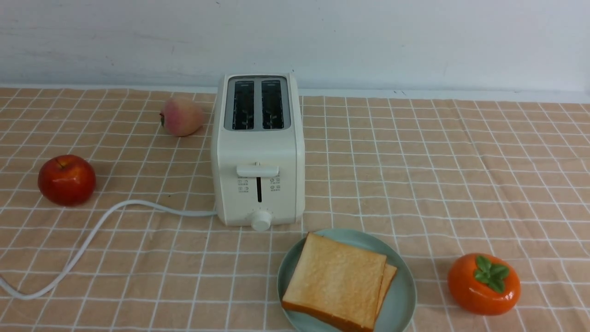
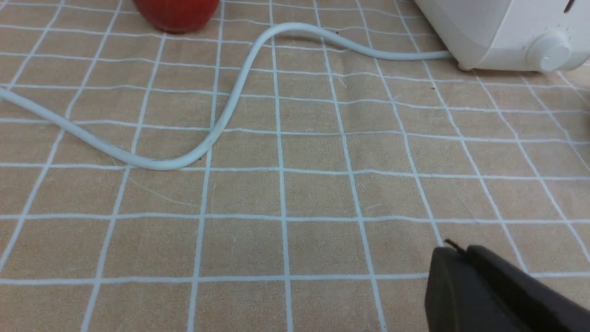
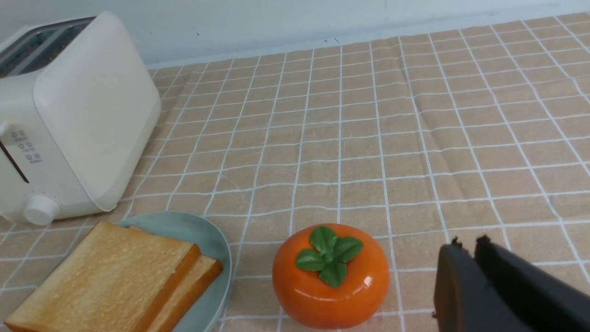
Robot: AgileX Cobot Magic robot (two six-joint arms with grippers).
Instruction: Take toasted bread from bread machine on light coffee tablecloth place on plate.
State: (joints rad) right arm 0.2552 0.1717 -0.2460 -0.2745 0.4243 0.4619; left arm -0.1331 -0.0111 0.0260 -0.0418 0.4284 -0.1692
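Two slices of toasted bread (image 1: pixel 334 281) lie stacked on the pale blue-green plate (image 1: pixel 401 299) in front of the bread machine (image 1: pixel 258 152); both slots look empty. The bread (image 3: pixel 101 281), plate (image 3: pixel 207 240) and bread machine (image 3: pixel 78 115) also show in the right wrist view. My left gripper (image 2: pixel 456 251) is shut and empty above the light coffee tablecloth (image 1: pixel 415 175), left of the bread machine's corner (image 2: pixel 507 37). My right gripper (image 3: pixel 468 244) is shut and empty above the cloth, right of the persimmon. Neither gripper shows in the front view.
A red apple (image 1: pixel 67 180) and a peach (image 1: pixel 181 116) sit left of the toaster. An orange persimmon (image 1: pixel 484 283) sits right of the plate. The white cord (image 1: pixel 92 235) snakes left across the cloth to the picture's left edge.
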